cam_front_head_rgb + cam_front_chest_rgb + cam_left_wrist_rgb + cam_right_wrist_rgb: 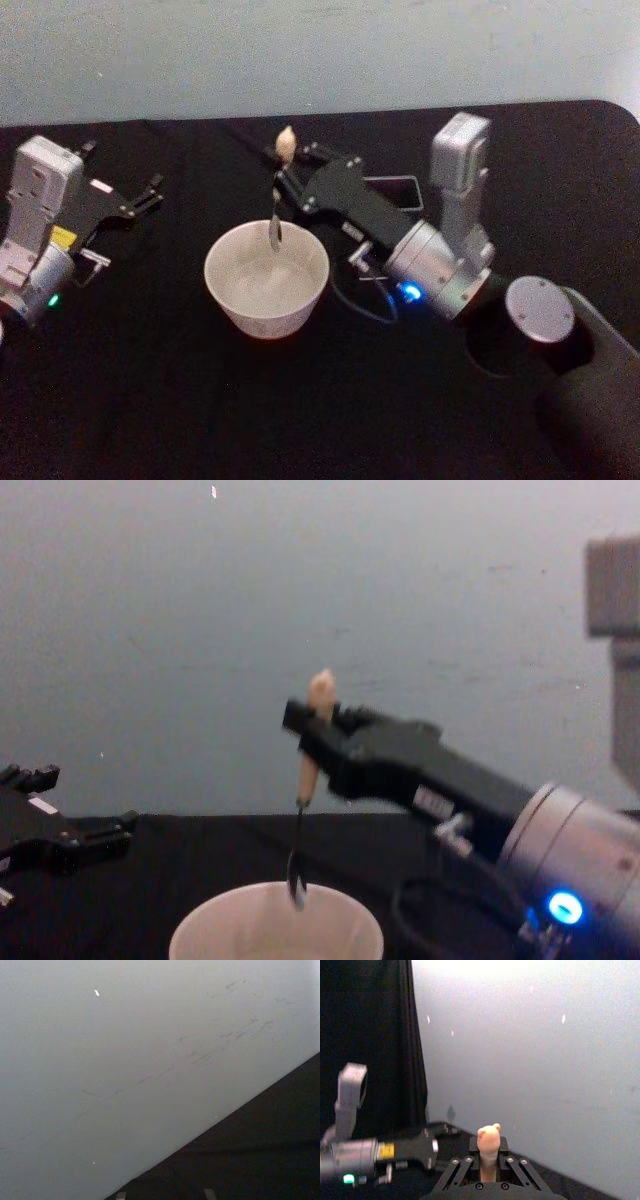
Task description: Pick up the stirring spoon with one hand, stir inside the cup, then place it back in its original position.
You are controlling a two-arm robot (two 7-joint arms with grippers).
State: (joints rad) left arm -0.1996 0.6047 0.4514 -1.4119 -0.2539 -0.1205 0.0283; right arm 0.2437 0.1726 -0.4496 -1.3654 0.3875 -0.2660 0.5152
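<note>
Your right tool (283, 178) is clamped on the beige-handled metal stirring spoon (275, 215), held upright with its bowl dipping into the wide off-white cup (265, 312). That looks like the end of the stirring step. Next, put it back in its place. Left tool (122, 172) idles leftward, jaws apart.

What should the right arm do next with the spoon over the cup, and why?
Probably move the right gripper away from the cup, then put the spoon back in its place. It grips the stirring spoon by its handle, the shaft hangs upright, and in the chest view its bowl sits about level with the cup rim, so the stirring is likely over. The left gripper rests open at the left.
</note>
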